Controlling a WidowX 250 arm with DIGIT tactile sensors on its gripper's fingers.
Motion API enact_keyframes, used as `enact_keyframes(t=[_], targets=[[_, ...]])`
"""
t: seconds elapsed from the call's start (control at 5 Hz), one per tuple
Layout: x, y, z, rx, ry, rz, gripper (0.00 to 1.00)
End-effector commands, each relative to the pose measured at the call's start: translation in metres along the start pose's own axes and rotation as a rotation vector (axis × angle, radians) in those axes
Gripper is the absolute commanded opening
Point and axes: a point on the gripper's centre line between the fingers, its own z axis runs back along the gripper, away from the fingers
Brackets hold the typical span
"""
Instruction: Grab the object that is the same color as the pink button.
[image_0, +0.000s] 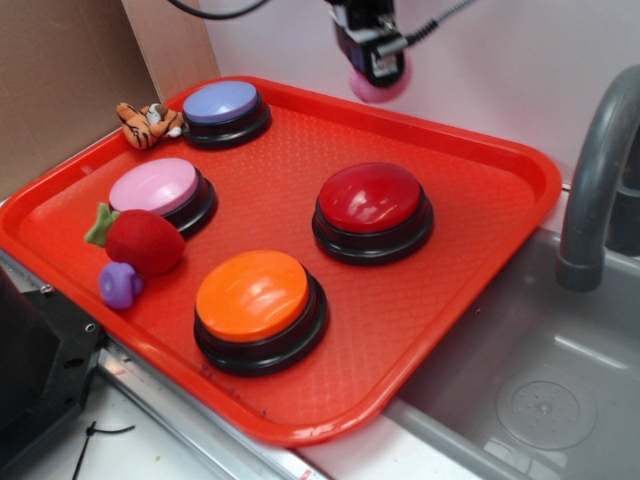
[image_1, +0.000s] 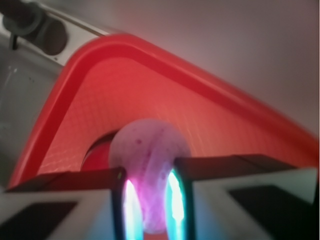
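The small pink dimpled ball (image_0: 379, 87) hangs in the air above the far edge of the red tray (image_0: 480, 260), squeezed between my gripper's (image_0: 378, 72) two fingers. In the wrist view the ball (image_1: 149, 150) fills the gap between the glowing pads, and my gripper (image_1: 150, 200) is shut on it. The pink button (image_0: 156, 187), pale pink dome on a black base, sits at the tray's left side, well away from the gripper.
On the tray also stand a lavender-blue button (image_0: 222, 104), a red button (image_0: 371, 200) and an orange button (image_0: 256, 296). A red plush strawberry (image_0: 142, 240), a small purple toy (image_0: 120, 284) and a tiger toy (image_0: 146, 124) lie at the left. A grey faucet (image_0: 600, 170) and sink (image_0: 540, 400) are at right.
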Motion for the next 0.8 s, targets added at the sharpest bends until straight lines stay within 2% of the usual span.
enact_keyframes(t=[0.0,0.2,0.6], targets=[[-0.049,0.020,0.072,0.123,-0.041,0.479,0.00],[-0.066,0.023,0.078,0.145,-0.036,0.532,0.00],[-0.070,0.023,0.070,0.142,0.012,0.507,0.00]])
